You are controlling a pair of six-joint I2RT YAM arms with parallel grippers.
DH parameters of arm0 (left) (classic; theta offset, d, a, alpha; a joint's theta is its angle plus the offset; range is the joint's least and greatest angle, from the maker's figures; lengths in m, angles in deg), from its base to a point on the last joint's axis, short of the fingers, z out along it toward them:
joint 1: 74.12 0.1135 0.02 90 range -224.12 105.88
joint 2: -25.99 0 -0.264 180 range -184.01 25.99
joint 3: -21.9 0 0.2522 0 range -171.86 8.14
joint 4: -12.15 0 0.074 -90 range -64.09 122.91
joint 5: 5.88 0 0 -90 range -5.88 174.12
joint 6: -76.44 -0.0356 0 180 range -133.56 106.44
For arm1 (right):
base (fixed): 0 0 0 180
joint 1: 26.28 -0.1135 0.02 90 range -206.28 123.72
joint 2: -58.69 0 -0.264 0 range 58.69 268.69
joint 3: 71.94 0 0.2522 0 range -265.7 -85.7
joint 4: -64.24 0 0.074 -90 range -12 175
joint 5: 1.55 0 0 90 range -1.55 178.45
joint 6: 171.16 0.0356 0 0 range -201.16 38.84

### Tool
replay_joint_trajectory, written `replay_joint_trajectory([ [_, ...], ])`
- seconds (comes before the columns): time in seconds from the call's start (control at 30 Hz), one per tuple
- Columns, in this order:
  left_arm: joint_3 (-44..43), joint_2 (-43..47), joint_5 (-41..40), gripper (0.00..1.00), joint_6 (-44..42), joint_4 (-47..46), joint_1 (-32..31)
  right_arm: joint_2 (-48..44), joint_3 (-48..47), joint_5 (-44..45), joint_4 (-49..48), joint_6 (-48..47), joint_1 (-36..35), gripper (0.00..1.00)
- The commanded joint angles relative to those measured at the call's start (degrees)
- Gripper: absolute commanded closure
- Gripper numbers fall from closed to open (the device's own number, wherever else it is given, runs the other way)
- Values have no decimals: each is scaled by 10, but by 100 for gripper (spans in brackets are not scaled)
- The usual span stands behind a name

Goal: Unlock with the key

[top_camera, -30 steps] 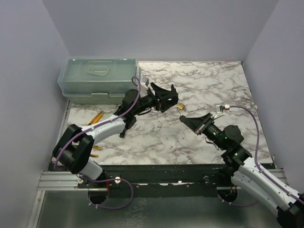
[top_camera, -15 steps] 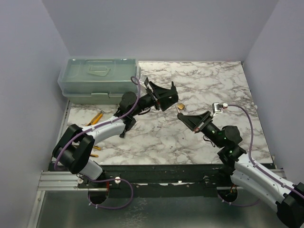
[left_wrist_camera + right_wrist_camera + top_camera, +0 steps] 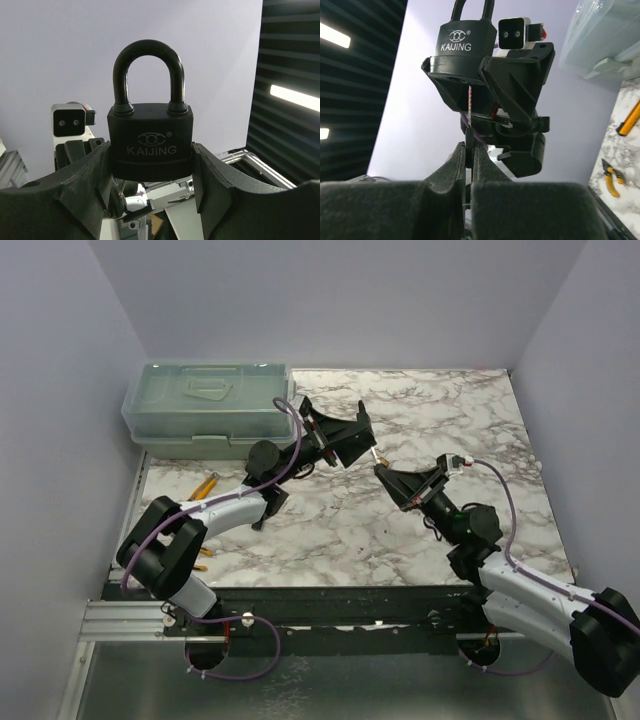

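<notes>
The overhead view is lit evenly and softly; only faint shadows are cast on the counter [image 3: 440, 420]. Bright light strips [image 3: 295, 97] are seen in both wrist views, where the padlock [image 3: 150, 145] is rendered sharp.

The key [image 3: 469, 102] is showing only its thin blade in my right wrist view. Its head is lying buried between the pinched fingers of my right gripper [image 3: 469, 148], and whether the tip is entering the padlock [image 3: 464, 47] I cannot tell. The top edge is cutting off the shackle there. From above, the key is reading too small to make out, and my left arm [image 3: 225, 508] is hiding part of a yellow-handled tool [image 3: 205, 485].
</notes>
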Motion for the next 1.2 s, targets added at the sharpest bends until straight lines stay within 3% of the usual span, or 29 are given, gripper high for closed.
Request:
replay_joint_trajectory([
  [0.0,-8,-11,-20,100,21,-102,3,47,-18,10,-133,63,-1,100],
  [0.27,-16,-21,-34,100,21,-117,3,123,-41,14,-233,109,-1,100],
  [0.5,-14,-28,-49,100,21,-131,3,157,-45,20,-265,142,-1,100],
  [0.97,-32,-60,-76,100,20,-165,3,146,-57,-3,-204,148,-14,100],
  [1.17,-43,-80,-83,100,27,-199,6,156,-55,-3,-167,199,-17,100],
])
